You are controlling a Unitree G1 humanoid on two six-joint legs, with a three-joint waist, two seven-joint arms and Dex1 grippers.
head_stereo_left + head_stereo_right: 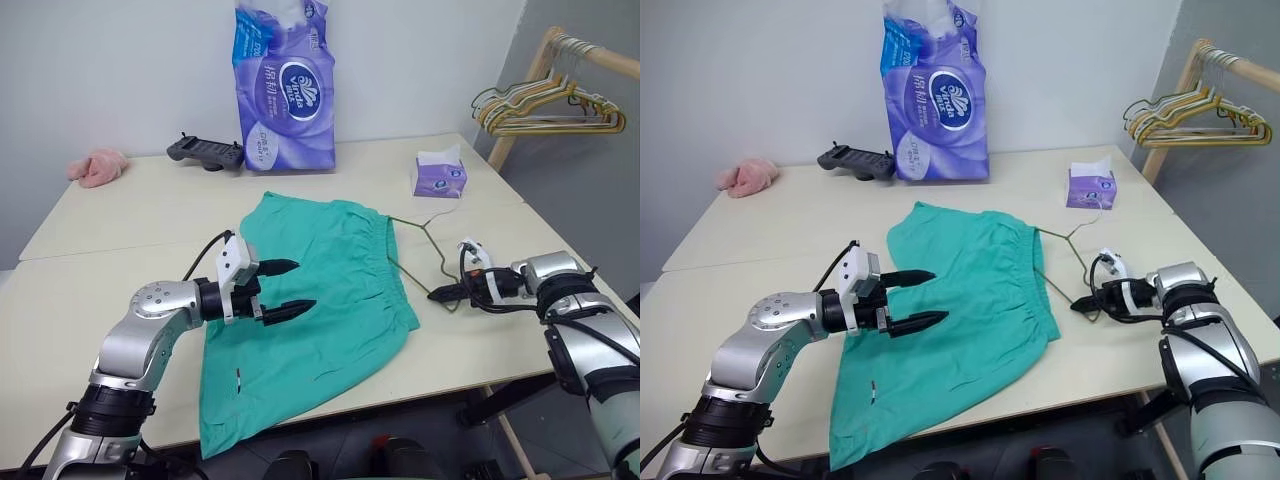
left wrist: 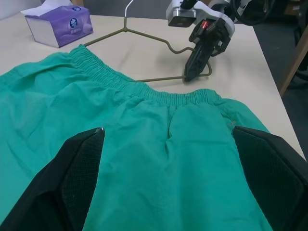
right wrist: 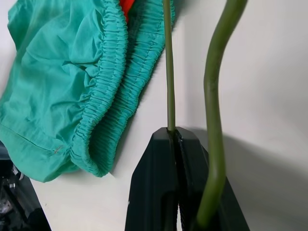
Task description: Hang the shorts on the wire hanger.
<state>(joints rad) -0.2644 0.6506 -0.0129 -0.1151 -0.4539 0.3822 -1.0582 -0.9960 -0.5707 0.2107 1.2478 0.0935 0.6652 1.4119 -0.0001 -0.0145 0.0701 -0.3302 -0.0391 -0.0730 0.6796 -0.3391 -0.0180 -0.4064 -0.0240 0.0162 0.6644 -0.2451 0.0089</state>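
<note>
The teal-green shorts (image 1: 320,300) lie flat in the middle of the table, waistband toward the right, one leg draped over the front edge. My left gripper (image 1: 303,286) hovers open just above the cloth, and the left wrist view shows its fingers (image 2: 82,178) spread wide over the shorts with nothing between them. The wire hanger (image 1: 436,252) is held just above the table right of the waistband, one end inside the waistband opening. My right gripper (image 1: 437,294) is shut on the hanger's thin wire (image 3: 168,72) close to the waistband's edge.
A tall purple pack of tissue paper (image 1: 285,85) stands at the back, with a black controller (image 1: 205,152) and a pink cloth (image 1: 97,167) to its left. A small tissue box (image 1: 440,175) sits back right. A wooden rack holds a bunch of hangers (image 1: 550,105) beyond the table's right edge.
</note>
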